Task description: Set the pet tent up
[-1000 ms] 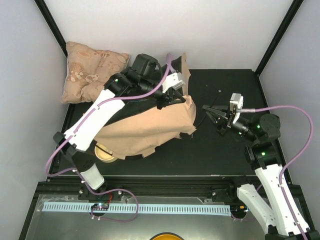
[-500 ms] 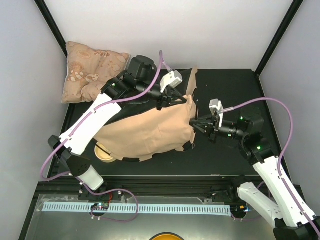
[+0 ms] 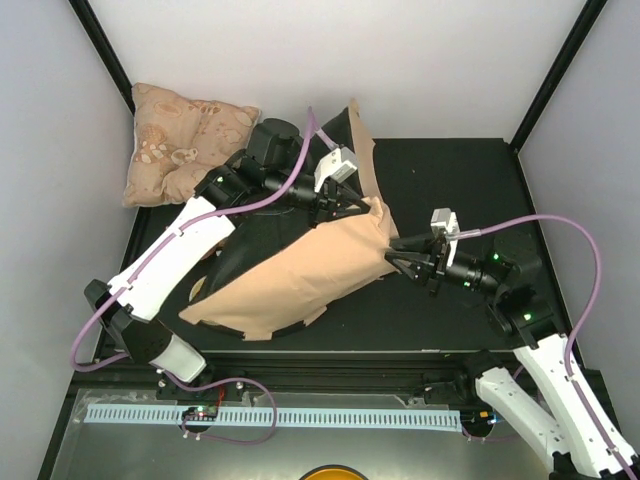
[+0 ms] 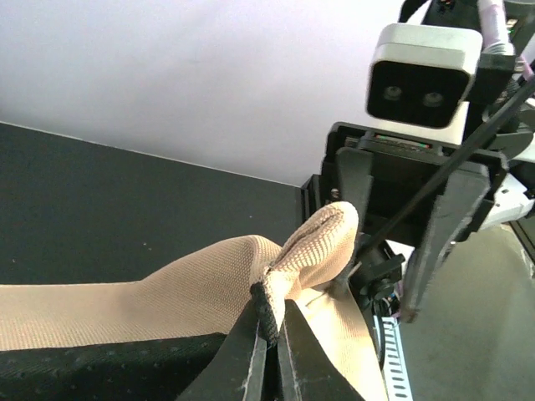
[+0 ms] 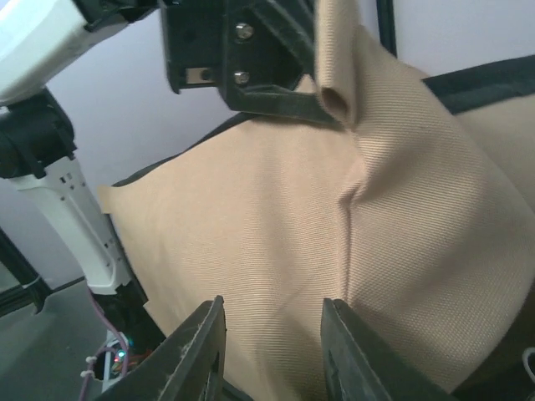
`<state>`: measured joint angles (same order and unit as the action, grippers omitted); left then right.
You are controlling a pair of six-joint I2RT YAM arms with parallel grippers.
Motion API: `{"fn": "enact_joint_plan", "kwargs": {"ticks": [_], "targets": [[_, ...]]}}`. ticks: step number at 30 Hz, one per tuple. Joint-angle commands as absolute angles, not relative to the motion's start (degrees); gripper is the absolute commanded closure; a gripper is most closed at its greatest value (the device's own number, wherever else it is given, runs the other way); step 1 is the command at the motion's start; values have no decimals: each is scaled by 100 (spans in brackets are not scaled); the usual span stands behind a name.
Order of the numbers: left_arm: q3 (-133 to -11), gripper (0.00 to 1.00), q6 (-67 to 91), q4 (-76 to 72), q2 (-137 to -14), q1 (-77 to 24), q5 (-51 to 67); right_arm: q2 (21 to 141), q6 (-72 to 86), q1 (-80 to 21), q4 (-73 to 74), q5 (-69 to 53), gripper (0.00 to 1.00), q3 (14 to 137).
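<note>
The pet tent (image 3: 310,270) lies collapsed on the black table, tan fabric up, with one flap (image 3: 356,150) raised at the back. My left gripper (image 3: 345,205) holds its upper right corner lifted. In the left wrist view that gripper (image 4: 272,334) is shut on a black-edged fold of the tan fabric (image 4: 309,251), and a thin black pole (image 4: 443,171) runs across the right arm facing it. My right gripper (image 3: 395,252) is against the tent's right end. In the right wrist view its jaws (image 5: 272,342) stand open with tan fabric (image 5: 276,225) just beyond the fingertips, nothing pinched.
A puffy beige patterned cushion (image 3: 185,140) lies at the back left corner, partly off the black table (image 3: 450,180). Black frame posts (image 3: 550,80) rise at the back corners. A white slotted rail (image 3: 330,415) runs along the near edge.
My right gripper moved in to the tent's right end and opened. The left gripper kept hold of the corner and shifted it slightly to the front left, the fabric's left end sliding towards the front; the tent now covers the round tan thing at front left.
</note>
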<state>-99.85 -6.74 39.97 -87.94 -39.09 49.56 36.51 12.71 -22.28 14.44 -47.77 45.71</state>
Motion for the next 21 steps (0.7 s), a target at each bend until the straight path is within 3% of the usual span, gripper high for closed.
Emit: {"fn": "enact_joint_plan", "kwargs": {"ticks": [1,7,13,17,21], "targets": [[-9993,98,-757,3862,-8573,-3903,5260,3680,1294,-2259,1461,-4443,63,4720],[-9932,98,-868,3971,-8491,-3906,5215,3148,1199,-2257,1177,-4012,45,4698],[-9987,98,-877,3981,-8401,-3901,5223,2489,1139,-2259,661,-3549,39,4579],[-10000,98,-896,4009,-8359,-3895,5195,2405,1037,-2259,434,-3870,45,4645],[-10019,98,-896,4039,-8367,-3899,5229,2610,914,-2259,465,-4187,62,4848]]}}
